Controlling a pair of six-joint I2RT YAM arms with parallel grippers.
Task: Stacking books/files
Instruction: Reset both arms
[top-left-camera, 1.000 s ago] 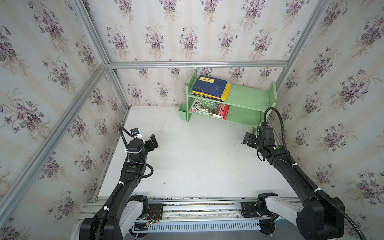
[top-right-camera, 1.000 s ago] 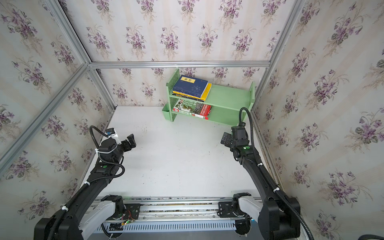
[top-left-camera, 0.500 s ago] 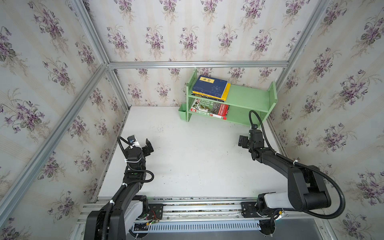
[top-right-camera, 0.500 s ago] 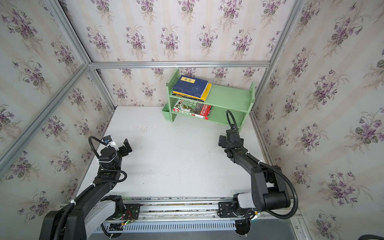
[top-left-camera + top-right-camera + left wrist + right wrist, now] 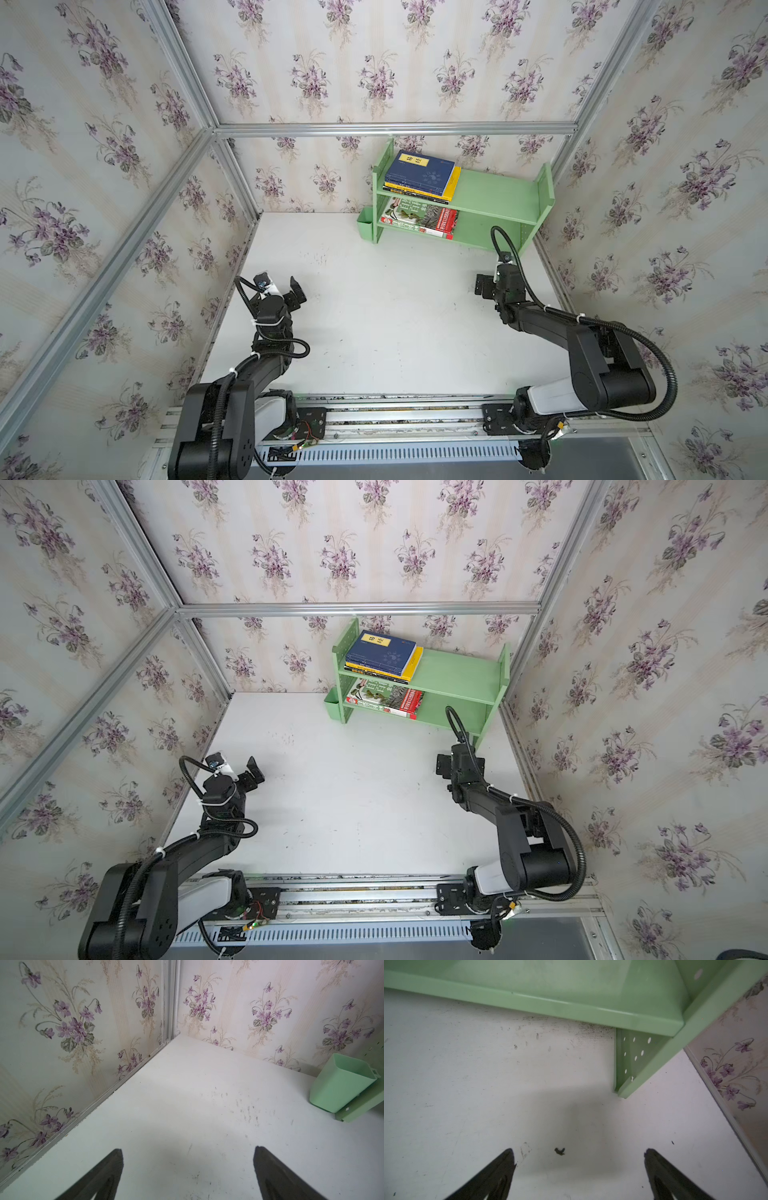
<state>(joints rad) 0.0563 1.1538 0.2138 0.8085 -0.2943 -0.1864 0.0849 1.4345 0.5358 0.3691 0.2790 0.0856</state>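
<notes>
We find both arms low over the white bench (image 5: 386,324), well apart from each other, one at each side; neither carries anything. The left hand (image 5: 188,1149) stands with its fingers spread wide over bare bench surface, pointing toward the back left corner. The right hand (image 5: 578,1150) is likewise spread wide and empty, just in front of the right leg of the pale green shelf (image 5: 494,195), which stands against the back wall.

On the upper tier, at its left end, a navy book (image 5: 419,172) with a yellow label lies flat on top of a stack; a yellow book (image 5: 456,183) protrudes beneath it to the right, and a black book (image 5: 415,196) lies at the bottom (lower volumes are partly covered, so we name only what shows). On the lower tier, also at the left end, the green plant-photo book (image 5: 415,214) with a red band lies flat on a white book (image 5: 409,226). A small green cup (image 5: 340,1086) hangs on the outside of the shelf's left side panel.
</notes>
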